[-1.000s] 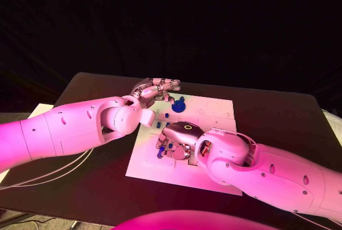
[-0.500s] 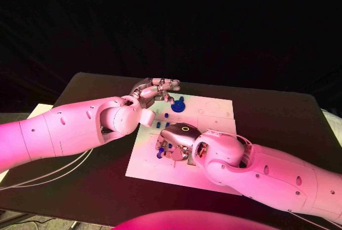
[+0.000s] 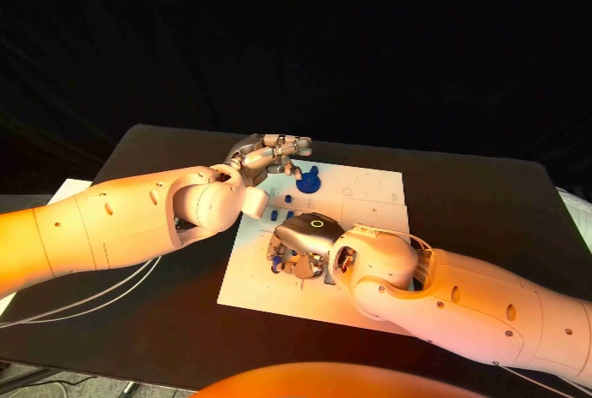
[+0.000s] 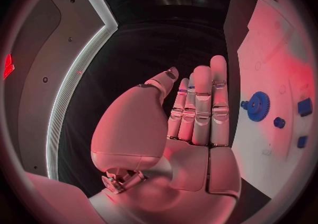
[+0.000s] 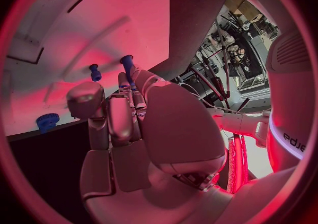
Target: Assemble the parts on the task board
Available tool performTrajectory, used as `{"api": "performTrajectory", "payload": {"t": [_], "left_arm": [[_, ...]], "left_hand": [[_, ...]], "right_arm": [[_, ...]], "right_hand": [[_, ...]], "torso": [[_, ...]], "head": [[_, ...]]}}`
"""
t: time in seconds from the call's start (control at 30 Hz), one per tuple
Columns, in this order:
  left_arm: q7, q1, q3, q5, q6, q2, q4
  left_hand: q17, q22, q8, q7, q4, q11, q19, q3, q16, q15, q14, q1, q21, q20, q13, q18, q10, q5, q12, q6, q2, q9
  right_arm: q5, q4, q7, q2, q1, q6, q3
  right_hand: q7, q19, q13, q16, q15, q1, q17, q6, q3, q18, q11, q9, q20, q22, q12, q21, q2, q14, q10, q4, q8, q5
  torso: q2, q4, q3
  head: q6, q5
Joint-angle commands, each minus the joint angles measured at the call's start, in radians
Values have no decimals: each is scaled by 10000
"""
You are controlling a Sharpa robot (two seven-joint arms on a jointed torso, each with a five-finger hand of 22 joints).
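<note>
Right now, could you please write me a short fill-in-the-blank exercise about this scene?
1. The round blue toothed gear lies on the white ___ plate of the task board.
2. The left robot hand, fingers straight and side by side, holds ___.
3. The robot hand low over the board's middle, beside the small blue pegs, is the ___ one.
4. The table under the board is ___ in colour.

Missing words: flat; nothing; right; black.

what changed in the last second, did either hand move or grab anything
The right hand has slid slightly toward the board's left side, staying low over the blue parts. The left hand, the blue gear and the task board stayed put.
</note>
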Motion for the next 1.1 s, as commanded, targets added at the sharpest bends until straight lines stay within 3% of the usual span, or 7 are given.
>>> {"api": "performTrajectory", "payload": {"t": [0.03,0.1,0.17,0.6,0.83,0.97,1.1], "left_arm": [[51,3,5,-42,127,22,4],[46,3,5,-42,125,24,-1],[32,3,5,-42,121,29,-8],[-36,3,5,-42,107,-12,-21],[-50,2,4,-42,125,-87,-25],[-45,2,4,-42,117,-158,-8],[-38,1,3,-42,115,-207,4]], "left_hand": [[-16,-13,32,-9,9,3,43,-59,-50,8,-85,136,-44,41,14,106,-70,-17,58,-43,-1,-13],[-16,-13,32,-9,9,3,43,-59,-50,8,-85,136,-44,41,14,106,-70,-17,58,-43,-1,-13],[-17,-14,32,-9,8,3,43,-60,-50,8,-85,138,-44,41,14,106,-71,-17,59,-44,0,-13],[-24,-22,35,-5,-10,6,48,-66,-44,10,-91,176,-56,43,14,107,-93,-14,77,-65,6,-13],[-26,-24,34,-2,-14,8,49,-69,-43,11,-92,183,-58,43,13,107,-101,-14,78,-72,4,-14],[-27,-25,33,0,-18,10,50,-72,-42,11,-94,189,-61,43,12,107,-109,-14,80,-78,2,-14],[-27,-25,33,0,-18,10,50,-72,-42,11,-94,189,-61,43,12,107,-109,-14,80,-78,2,-14]], "right_arm": [[-74,-65,-36,12,-43,315,-64],[-45,-76,-12,13,-43,353,-71],[-70,-73,8,5,-43,324,-77],[-107,658,18,-720,-98,-1122,-4],[1413,1783,-211,-2247,20,-1434,520],[2902,2251,-482,-3372,219,-1681,680],[3861,2687,-811,-4396,305,-2181,741]], "right_hand": [[138,-146,-40,-28,139,-671,-123,-539,-56,-104,-56,-113,77,-162,5,-61,-415,274,-349,116,-50,380],[258,-287,-54,-260,286,-1015,-457,-1201,-250,-54,115,-186,185,-540,-3,-321,-723,186,-1252,189,-51,509],[147,-377,-56,-426,246,-1188,-697,-1911,-544,2,126,-191,252,-775,3,-492,-917,139,-2309,130,-40,484],[-41,-352,9,-544,215,-1366,-867,-2399,-1531,21,161,-133,231,-902,221,-602,-824,163,-3029,-15,-11,580],[42,-351,36,-614,316,-1486,-1002,-2181,-2088,22,166,-114,327,-974,560,-654,-715,159,-2479,51,3,639],[359,-282,228,-541,283,-1826,-929,-2002,-2611,5,115,-97,327,-831,1224,-548,-761,194,-1190,291,39,917],[159,184,734,442,37,-1811,463,-1627,-2826,-203,-210,-32,127,605,2132,434,-692,488,585,411,233,1019]], "torso": [[-1,-4,-2],[-2,-6,-1],[-2,-4,4],[5,5,9],[-24,-36,-1],[-42,-133,-5],[-60,-254,19]], "head": [[-9,18],[-9,26],[-7,30],[-33,2],[54,-176],[100,-379],[175,-658]]}}
